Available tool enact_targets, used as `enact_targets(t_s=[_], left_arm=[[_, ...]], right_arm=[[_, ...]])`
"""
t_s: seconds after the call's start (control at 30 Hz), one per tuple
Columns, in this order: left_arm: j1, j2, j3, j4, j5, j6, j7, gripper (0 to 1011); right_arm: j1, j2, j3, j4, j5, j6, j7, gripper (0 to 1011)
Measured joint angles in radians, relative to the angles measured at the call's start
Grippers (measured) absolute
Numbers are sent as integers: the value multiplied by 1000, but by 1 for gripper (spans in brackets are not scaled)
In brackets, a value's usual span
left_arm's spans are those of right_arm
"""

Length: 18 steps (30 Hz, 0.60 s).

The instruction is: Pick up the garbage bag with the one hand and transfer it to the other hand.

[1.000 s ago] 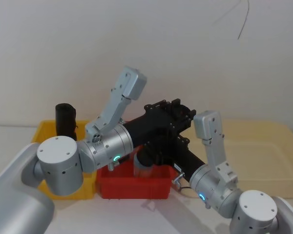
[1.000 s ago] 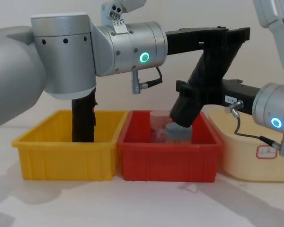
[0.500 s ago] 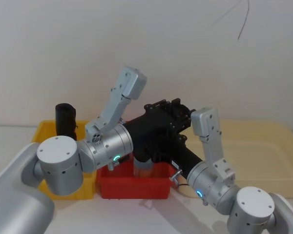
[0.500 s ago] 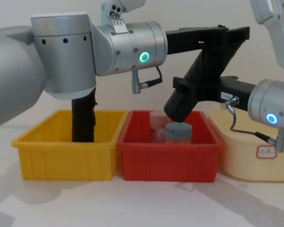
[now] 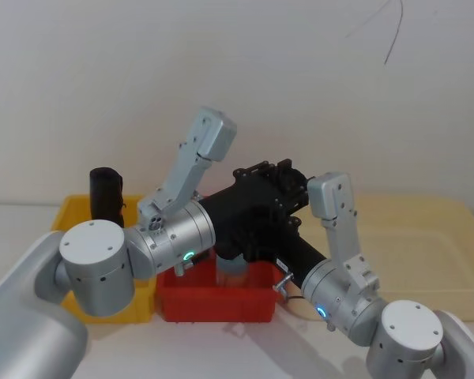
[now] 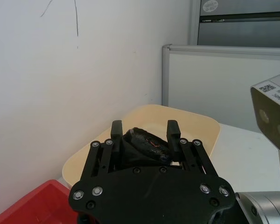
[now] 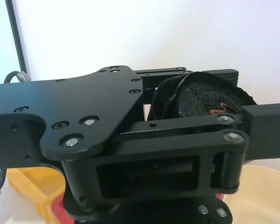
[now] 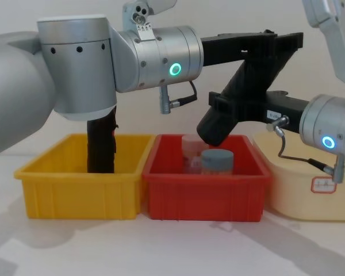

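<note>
White wall (image 5: 103,79) behind, and above the red bin (image 8: 201,198) the bag (image 8: 248,80) hangs slanted, left gripper (image 8: 276,43) clamped on its top end and right gripper (image 8: 234,107) clamped lower down; I'd say it's light, firm but slick, best held mid-body, its red sticker (image 7: 217,108) unreadable.

My right gripper (image 8: 233,107) now sits higher and nearer my left side than a second ago. Below it, the lower end of the garbage bag (image 8: 217,127) no longer meets the grey-lidded jar (image 8: 217,161); it hangs clear above the lid.
</note>
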Motion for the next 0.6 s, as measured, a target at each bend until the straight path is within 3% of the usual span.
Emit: enact_targets(t_s=[0.6], left_arm=[[0,0,2,0,0,0,-2,559]], right_arm=[[-16,4,5,-21,-8,-1,-5,538]])
